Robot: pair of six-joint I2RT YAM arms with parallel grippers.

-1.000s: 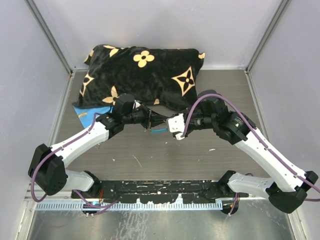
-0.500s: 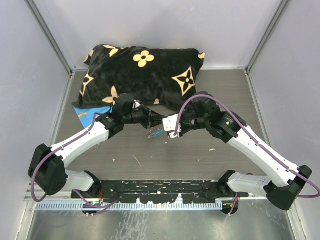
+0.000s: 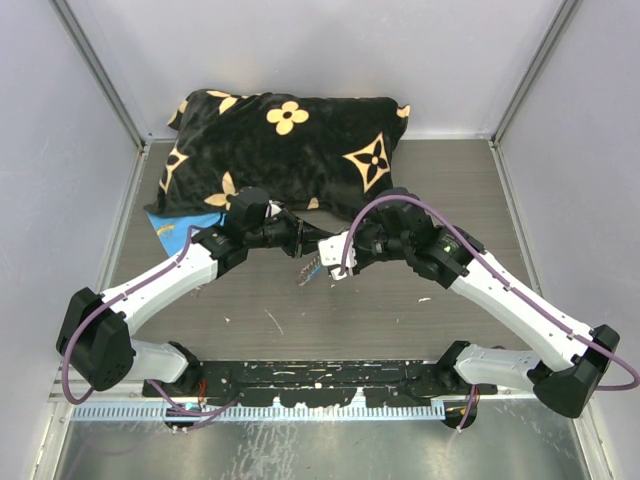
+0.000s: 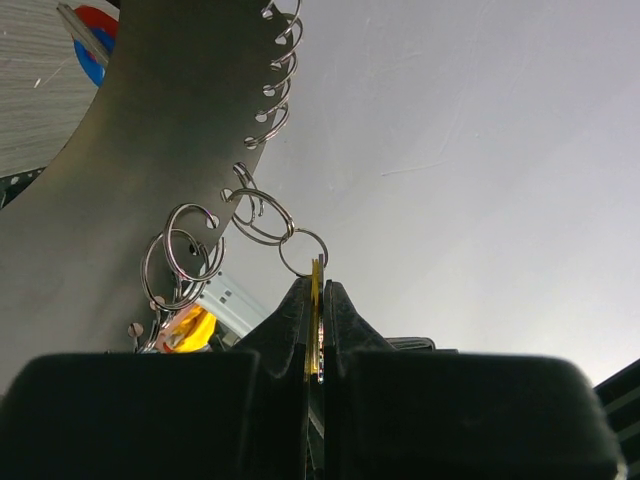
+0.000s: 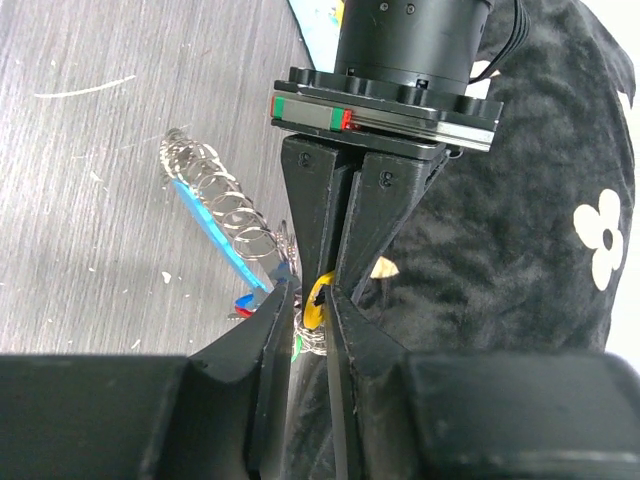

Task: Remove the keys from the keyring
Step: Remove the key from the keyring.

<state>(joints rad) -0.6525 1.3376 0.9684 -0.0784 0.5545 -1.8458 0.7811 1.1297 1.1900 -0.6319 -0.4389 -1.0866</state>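
The left gripper [image 4: 313, 290] is clamped shut on a thin yellow key [image 4: 316, 335]; the keyring [image 5: 215, 210] trails from that key; the right gripper [image 5: 305, 297] narrowly flanks the same key, with contact not determinable; a misaligned pull could snag the coils.

Overhead camera: fixed high behind the arm bases, looking down and forward over the whole table [image 3: 400, 310] to the pillow [image 3: 290, 140]; distant.

Left wrist camera: set just behind the left gripper [image 4: 313, 290], sighting along its fingers toward a pale wall; very close.

Right wrist camera: set just behind the right gripper [image 5: 308, 300], facing the left gripper head-on, with table and pillow beyond; very close.

Shared by all three: the keyring [image 5: 215, 195] and keys [image 5: 318, 300] where the fingertips meet.
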